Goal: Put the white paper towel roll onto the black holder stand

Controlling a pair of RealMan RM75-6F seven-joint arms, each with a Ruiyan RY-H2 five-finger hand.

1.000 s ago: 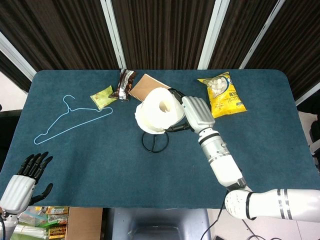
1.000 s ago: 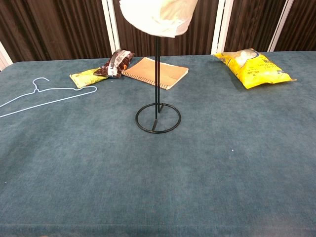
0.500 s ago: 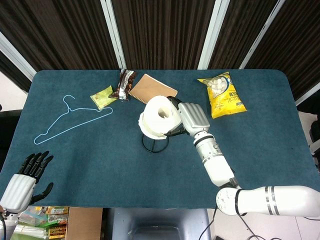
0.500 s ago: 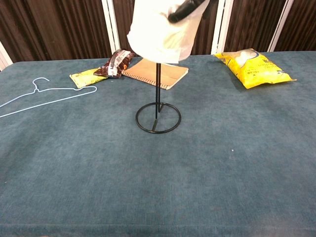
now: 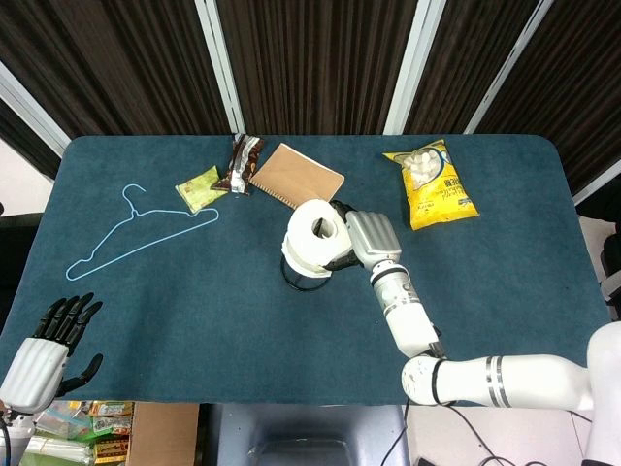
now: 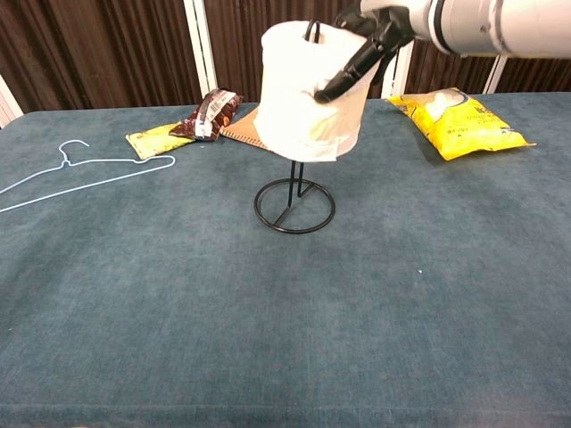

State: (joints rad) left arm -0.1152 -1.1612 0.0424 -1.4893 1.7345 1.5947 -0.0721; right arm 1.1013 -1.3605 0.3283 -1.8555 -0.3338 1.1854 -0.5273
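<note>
The white paper towel roll (image 5: 315, 236) (image 6: 310, 92) is threaded on the rod of the black holder stand (image 6: 294, 206), partway down. The rod's tip pokes out of the roll's top hole in the chest view. The stand's ring base (image 5: 294, 280) shows under the roll. My right hand (image 5: 367, 238) (image 6: 368, 46) grips the roll from its right side, dark fingers wrapped against the paper. My left hand (image 5: 50, 343) is at the near left table edge, fingers spread, holding nothing.
A brown notebook (image 5: 296, 176), a dark snack packet (image 5: 243, 163) and a green packet (image 5: 200, 187) lie behind the stand. A yellow snack bag (image 5: 430, 183) is at the back right. A light blue hanger (image 5: 136, 230) lies on the left.
My right hand has lowered the roll down over the stand's rod, so the rod tip now shows through the top. The stand has shifted slightly right. The left hand is still.
</note>
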